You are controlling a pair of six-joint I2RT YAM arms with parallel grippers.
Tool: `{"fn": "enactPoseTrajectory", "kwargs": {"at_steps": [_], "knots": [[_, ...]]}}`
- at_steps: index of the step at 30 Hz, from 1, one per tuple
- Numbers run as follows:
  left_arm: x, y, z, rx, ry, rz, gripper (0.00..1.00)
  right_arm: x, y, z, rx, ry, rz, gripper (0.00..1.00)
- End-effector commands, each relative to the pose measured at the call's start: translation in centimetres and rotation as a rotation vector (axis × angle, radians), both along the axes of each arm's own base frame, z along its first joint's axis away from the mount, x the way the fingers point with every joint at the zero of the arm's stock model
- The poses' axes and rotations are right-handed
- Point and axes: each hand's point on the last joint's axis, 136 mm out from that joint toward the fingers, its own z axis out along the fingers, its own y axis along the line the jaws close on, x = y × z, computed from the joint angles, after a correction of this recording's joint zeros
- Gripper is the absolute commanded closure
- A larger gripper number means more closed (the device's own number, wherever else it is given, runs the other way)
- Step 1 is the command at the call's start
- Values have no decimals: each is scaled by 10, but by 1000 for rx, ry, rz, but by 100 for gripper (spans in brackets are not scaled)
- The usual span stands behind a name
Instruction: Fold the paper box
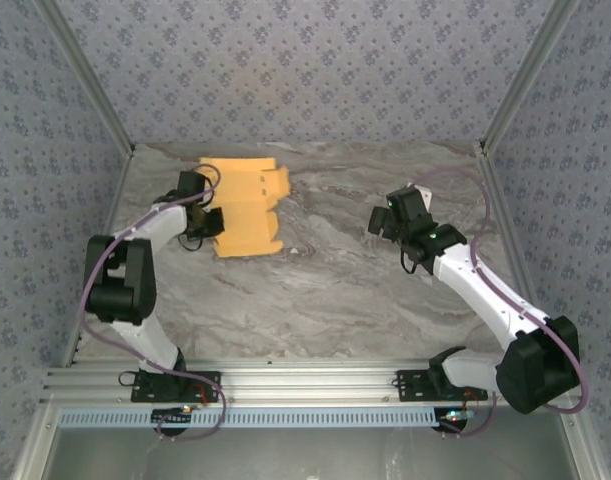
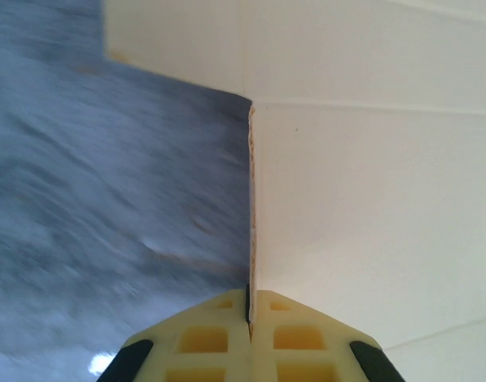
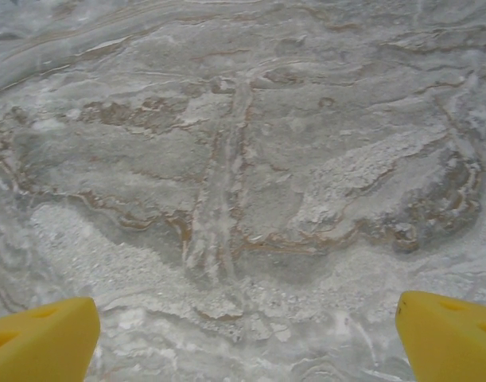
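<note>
The paper box (image 1: pixel 247 205) is a yellow-orange die-cut sheet with flaps, lying at the back left of the marble table (image 1: pixel 325 290). My left gripper (image 1: pixel 210 222) is at its left edge and shut on it. In the left wrist view the jaws (image 2: pixel 250 306) are pressed together on the thin edge of the sheet (image 2: pixel 370 199), which looks pale there and spreads broad and flat to the right. My right gripper (image 1: pixel 380 220) hovers open over bare table to the right of the sheet. Its yellow fingertips (image 3: pixel 44 338) stand wide apart with nothing between them (image 3: pixel 246 342).
Patterned walls (image 1: pixel 305 60) close the table at the back and sides. An aluminium rail (image 1: pixel 305 385) with both arm bases runs along the near edge. Bare marble lies between the two grippers.
</note>
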Motion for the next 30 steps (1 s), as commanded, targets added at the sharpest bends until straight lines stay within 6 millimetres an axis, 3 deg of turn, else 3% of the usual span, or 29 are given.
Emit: {"fn": "enactPoseTrajectory", "kwargs": {"at_steps": [1,7,9,10,13,16,21,24,26,30], "knots": [[-30,-48,29,-99,-58,-263,100,2,23,8,48,-5,126,2],[-77,-107,52,-223,-130,-590,99,8,24,5,60,43,232,1],[-88,-126,57,-256,-148,-683,99,8,47,9,47,19,473,0],[-94,-137,59,-286,-150,-738,99,3,56,7,-49,18,632,0],[-100,-162,65,-390,-160,-829,100,22,30,7,-301,36,600,0],[-106,-179,68,-445,-180,-888,100,38,35,17,-295,44,656,0],[-116,-188,81,-468,-207,-943,100,43,45,8,-195,130,807,3],[-117,-184,78,-435,-202,-943,100,35,59,4,-163,107,940,4],[-120,-185,80,-448,-199,-952,100,19,74,1,-119,104,1074,12],[-119,-183,78,-424,-217,-955,100,6,83,-6,-57,154,1156,37]]}}
